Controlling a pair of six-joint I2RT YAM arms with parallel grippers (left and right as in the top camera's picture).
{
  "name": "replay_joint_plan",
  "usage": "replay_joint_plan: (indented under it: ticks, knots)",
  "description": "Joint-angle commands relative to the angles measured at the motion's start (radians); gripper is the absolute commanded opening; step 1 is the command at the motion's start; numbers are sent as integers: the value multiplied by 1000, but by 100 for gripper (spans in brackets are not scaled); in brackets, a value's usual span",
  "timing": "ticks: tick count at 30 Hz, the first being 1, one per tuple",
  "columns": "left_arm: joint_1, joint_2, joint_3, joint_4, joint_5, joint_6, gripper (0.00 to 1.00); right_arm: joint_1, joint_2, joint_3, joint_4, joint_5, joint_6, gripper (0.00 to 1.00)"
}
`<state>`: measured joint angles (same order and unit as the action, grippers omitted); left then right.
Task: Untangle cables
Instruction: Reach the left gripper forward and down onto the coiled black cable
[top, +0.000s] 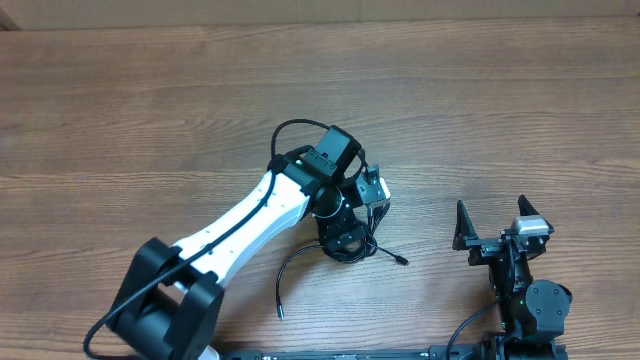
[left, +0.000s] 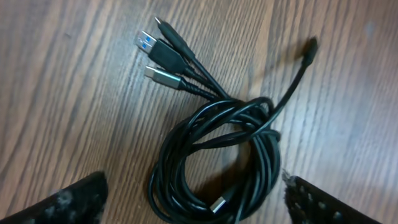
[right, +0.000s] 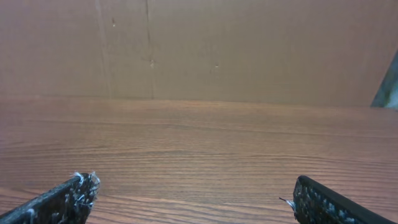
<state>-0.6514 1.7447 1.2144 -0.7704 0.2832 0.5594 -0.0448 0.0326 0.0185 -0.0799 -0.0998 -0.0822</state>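
Near table centre, under left gripper: cables in loose black coil, lying flat on wood. Plug ends fan out from coil toward upper left in left wrist view: blue-tongued USB plug, silver plug just beside it. One strand trails off upper right. Left gripper fingers spread wide, straddling coil, gripping nothing. Right gripper well apart to right, fingers spread wide, holding nothing.
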Motion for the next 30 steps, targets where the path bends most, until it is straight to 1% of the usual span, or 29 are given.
replay_joint_plan:
  ticks: [1,3,7,10,14,18,27,30]
  knots:
    - [-3,55,18,24,-12,48,80,5,-9,-11,3,6,3,100]
    - [-3,82,18,40,-27,47,76,5,-9,-11,3,6,3,100]
    - [-3,112,18,54,-31,47,71,5,-9,-11,3,6,3,100]
    - [-3,122,18,58,-32,48,70,5,-9,-11,3,6,3,100]
    - [-2,147,18,77,-42,48,72,5,-9,-11,3,6,3,100]
    - [-2,163,18,89,-61,47,61,5,-9,-11,3,6,3,100]
    - [-2,165,11,91,-54,36,58,5,-9,-11,3,5,3,100]
    - [-2,165,11,94,-55,36,59,5,-9,-11,3,5,3,100]
